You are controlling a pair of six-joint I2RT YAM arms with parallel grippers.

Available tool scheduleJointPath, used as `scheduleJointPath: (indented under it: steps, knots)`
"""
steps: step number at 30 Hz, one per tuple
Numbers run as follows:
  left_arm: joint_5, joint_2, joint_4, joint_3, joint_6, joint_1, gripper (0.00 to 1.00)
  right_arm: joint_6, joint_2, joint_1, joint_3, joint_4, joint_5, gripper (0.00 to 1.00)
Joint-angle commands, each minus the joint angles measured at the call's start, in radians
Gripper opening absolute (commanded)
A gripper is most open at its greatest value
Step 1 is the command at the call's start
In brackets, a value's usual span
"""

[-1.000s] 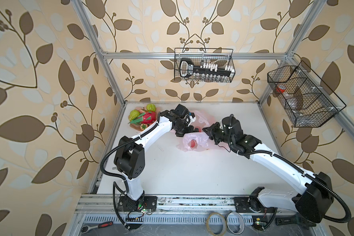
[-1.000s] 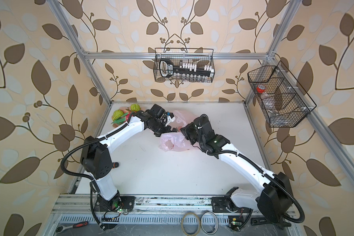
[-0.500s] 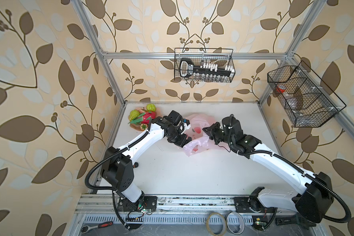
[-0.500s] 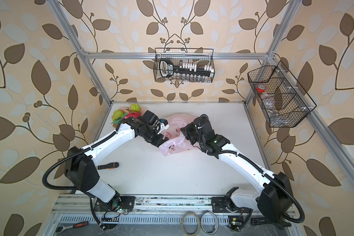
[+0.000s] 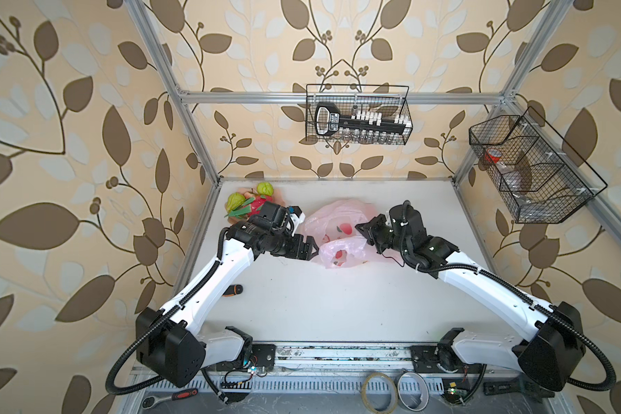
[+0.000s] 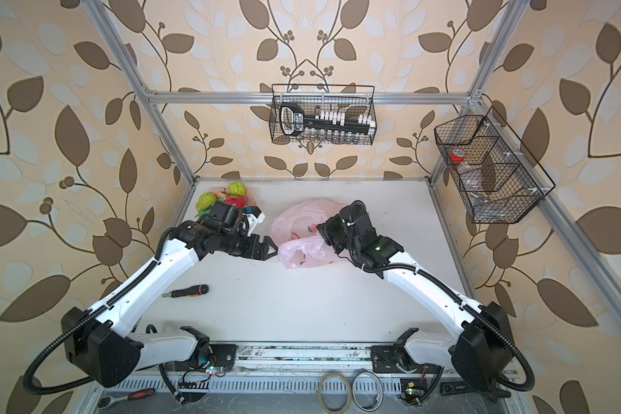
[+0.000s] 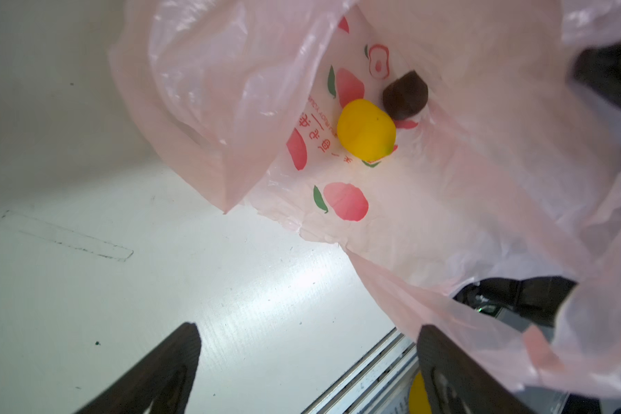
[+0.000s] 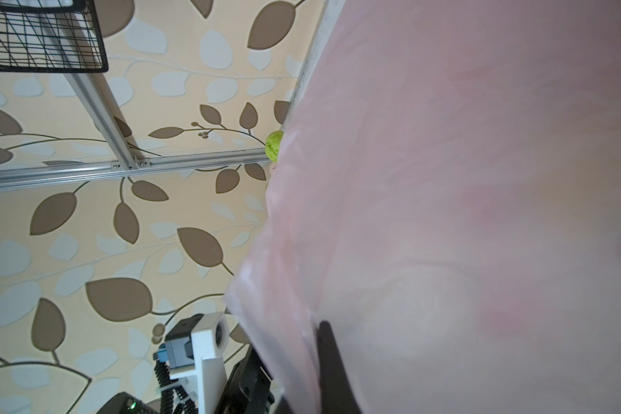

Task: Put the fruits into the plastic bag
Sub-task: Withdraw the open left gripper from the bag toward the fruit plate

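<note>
The plastic bag (image 5: pixel 339 233) lies crumpled on the far half of the surface (image 5: pixel 319 308), thin and pale pink with red fruit prints. Its mouth gapes toward my left arm. Inside, my left wrist view shows a yellow lemon (image 7: pixel 366 129) touching a dark purple fruit (image 7: pixel 405 95). Two lumpy green fruits (image 5: pixel 265 188) and the dragon fruit (image 5: pixel 256 208) sit in the far left corner. My left claw (image 5: pixel 312 249) hangs wide and empty just beside the bag's mouth, arm stretched forward. My right claw (image 5: pixel 362 227) is pinched tight on the bag's edge.
</note>
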Motion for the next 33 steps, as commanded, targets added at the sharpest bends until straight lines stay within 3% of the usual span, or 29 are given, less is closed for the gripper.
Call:
scheduleJointPath:
  steps: [1,7,17,33]
  knots:
    - [0.003,-0.039,0.036,0.003,-0.129,0.075,0.97,0.017,0.009,-0.001,0.019,-0.008,0.001,0.0]
    - [-0.022,-0.026,0.01,0.041,-0.171,0.186,0.97,0.016,0.011,0.0,0.02,-0.01,-0.001,0.0]
    - [-0.11,0.012,0.018,0.066,-0.179,0.209,0.97,0.016,0.004,0.004,0.017,-0.013,0.002,0.0]
    - [-0.189,0.189,0.001,0.195,-0.143,0.255,0.97,0.018,-0.01,0.012,0.004,-0.012,0.003,0.0]
